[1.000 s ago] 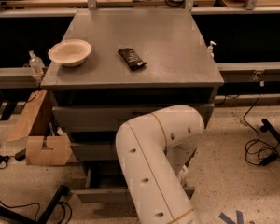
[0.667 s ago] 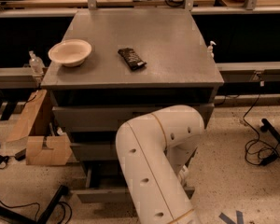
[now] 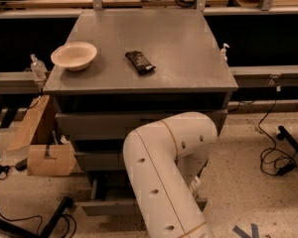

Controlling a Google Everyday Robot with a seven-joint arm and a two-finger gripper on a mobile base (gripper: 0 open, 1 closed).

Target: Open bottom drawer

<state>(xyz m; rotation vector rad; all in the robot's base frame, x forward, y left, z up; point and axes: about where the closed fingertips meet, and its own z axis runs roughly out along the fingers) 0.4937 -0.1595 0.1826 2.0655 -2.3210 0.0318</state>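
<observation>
Bottom drawer (image 3: 102, 207) stood partly pulled out at lower centre, white arm (image 3: 164, 182) bent across it, gripper (image 3: 194, 185) mostly hidden behind the arm, its grip impossible to tell

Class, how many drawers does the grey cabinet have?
3: top drawer under the tabletop, middle drawer below it, bottom drawer pulled out near the floor. The arm covers part of each and hides the end effector.

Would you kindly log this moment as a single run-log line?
bottom drawer: pulled out partway | gripper: hidden behind arm, near bottom drawer | cabinet top: bowl, dark packet
</observation>
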